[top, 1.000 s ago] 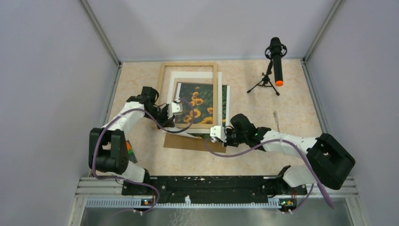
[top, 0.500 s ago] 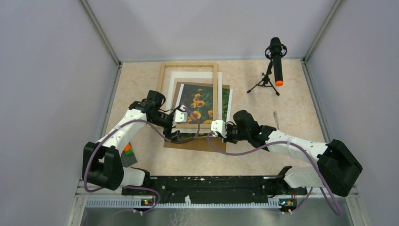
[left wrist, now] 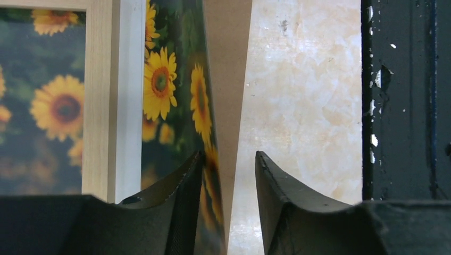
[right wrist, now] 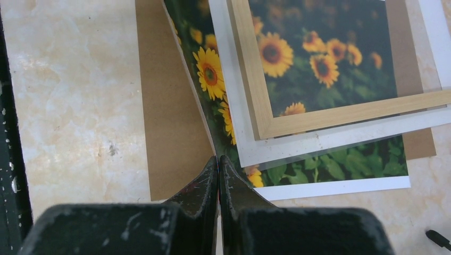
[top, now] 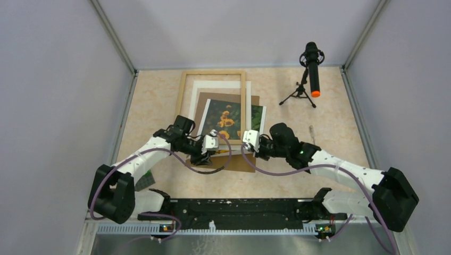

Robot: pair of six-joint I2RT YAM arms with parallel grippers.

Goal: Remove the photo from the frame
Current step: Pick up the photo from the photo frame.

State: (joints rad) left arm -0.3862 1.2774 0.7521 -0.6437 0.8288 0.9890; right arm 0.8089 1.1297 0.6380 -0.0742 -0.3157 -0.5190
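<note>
You've got R gripper [right wrist: 218, 162] pinched tight on the photo [right wrist: 210, 74] at its near edge. That edge bows up off the board [right wrist: 165, 133]. L gripper [left wrist: 228, 155] has its fingers apart w/ the raised edge standing between them, close by one finger [left wrist: 181, 180]. Can't tell if it touches; not clamped. Rest of photo lies on the board, far part under white mat [right wrist: 236, 127] & frame [right wrist: 351, 114]. Frame's near corner sits over it. Stack is mid-table [right wrist: 69, 106].
</note>
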